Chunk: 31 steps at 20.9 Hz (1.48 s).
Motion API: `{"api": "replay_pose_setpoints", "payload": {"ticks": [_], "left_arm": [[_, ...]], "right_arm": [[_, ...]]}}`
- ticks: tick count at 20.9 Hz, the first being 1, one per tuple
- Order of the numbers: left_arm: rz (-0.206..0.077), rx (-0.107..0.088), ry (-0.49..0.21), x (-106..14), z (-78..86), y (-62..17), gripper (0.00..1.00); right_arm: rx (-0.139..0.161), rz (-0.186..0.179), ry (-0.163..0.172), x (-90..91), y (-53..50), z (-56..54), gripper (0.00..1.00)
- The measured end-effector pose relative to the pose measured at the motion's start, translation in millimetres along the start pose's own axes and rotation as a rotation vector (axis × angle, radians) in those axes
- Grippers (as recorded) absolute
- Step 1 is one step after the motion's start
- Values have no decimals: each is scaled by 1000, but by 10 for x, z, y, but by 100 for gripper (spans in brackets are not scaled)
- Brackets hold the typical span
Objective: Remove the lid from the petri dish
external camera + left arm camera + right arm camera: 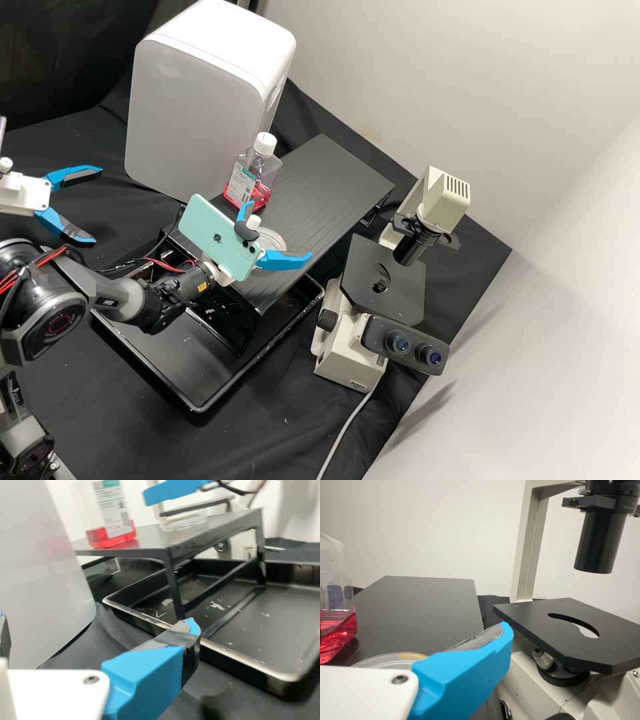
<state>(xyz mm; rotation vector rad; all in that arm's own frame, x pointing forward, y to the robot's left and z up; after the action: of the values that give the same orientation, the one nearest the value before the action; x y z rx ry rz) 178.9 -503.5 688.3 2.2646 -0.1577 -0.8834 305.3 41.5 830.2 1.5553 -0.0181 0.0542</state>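
Note:
A clear petri dish (270, 239) with its lid on lies near the front edge of a raised black platform (327, 193). My right gripper (280, 230) hangs open just over the dish, one blue finger on each side, touching nothing. In the right wrist view the dish (390, 658) lies low beside one of my fingers (465, 672). The left wrist view shows the dish (182, 520) on the platform under the right arm's blue finger (172, 490). My left gripper (97, 204) stands open and empty at the far left, off the platform.
A flask of red liquid (252, 175) stands on the platform behind the dish. A white box (200, 93) sits at the back left. A microscope (393, 287) stands to the right. A black tray (200, 393) lies under the platform.

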Motion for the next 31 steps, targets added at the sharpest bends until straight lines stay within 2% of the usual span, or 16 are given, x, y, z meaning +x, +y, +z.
{"api": "replay_pose_setpoints", "payload": {"ticks": [2, 7, 12, 18, 21, 24, 26, 31], "left_arm": [[5, 26, -8, -7, 18, 11, 100], [5, 41, -16, -20, 40, 9, 100], [5, 40, -13, -20, 38, 9, 100], [1, 40, -13, -17, 38, 1, 100], [-1, 40, -13, -16, 38, -3, 100], [-1, 40, -12, -16, 37, -3, 100], [-1, 48, -12, -16, 37, -3, 100], [-8, 48, -16, -12, 44, -17, 100]], "right_arm": [[0, 0, 0, 0, 0, 0, 100], [0, 0, 0, 0, 0, 0, 100], [-1, 9, 7, -89, -42, 44, 100], [-2, -55, 8, -282, -244, 75, 100], [-6, -77, 20, -316, -315, 56, 100], [-11, -92, 12, -305, -365, 83, 100], [-12, -98, 7, -301, -380, 97, 100], [-12, -83, -12, -295, -340, 150, 100]]}}
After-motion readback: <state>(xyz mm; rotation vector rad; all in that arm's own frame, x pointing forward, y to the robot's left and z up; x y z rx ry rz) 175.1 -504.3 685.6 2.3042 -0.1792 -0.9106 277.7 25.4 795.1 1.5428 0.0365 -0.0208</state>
